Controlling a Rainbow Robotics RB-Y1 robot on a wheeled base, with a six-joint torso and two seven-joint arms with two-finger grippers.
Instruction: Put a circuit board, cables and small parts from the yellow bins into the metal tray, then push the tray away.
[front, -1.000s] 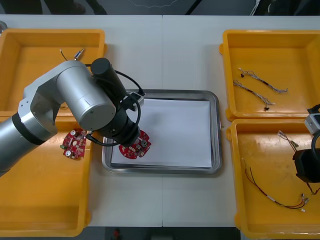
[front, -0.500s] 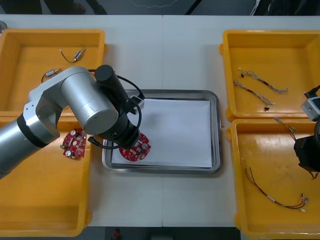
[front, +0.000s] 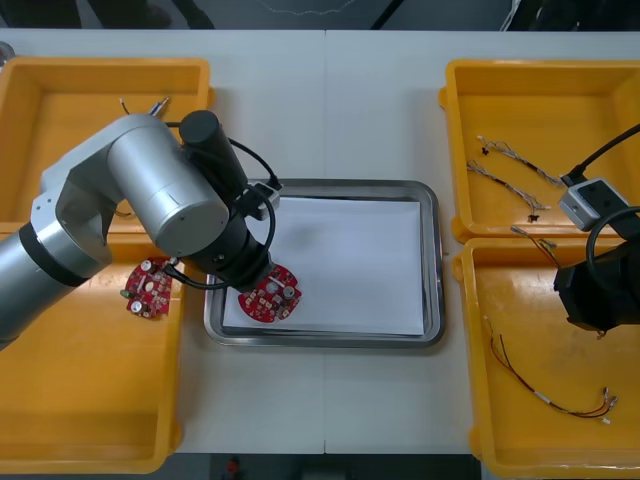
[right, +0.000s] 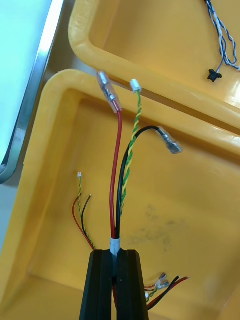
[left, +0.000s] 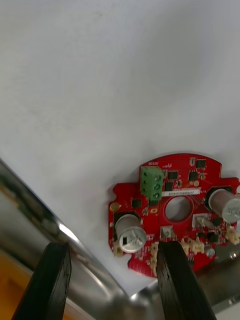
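Red board (front: 268, 293) lies flat in tray (front: 432, 262); left gripper (left: 112, 250) spread, empty, over it. Right gripper (right: 114, 256) clamps cables (right: 119, 170); best to clear bin (front: 470, 360) rim before crossing.

On the table stood four yellow bins (front: 70, 400), two at its left edge and two at its right, and one metal tray (front: 433, 270), with two round red circuit boards (front: 270, 293), two twisted blue and white cables (front: 510, 185), two red and yellow cables (front: 540, 395) and one black cable (front: 158, 104).

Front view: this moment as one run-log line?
left tool open above circuit board in metal tray | right tool shut on cables above yellow bin
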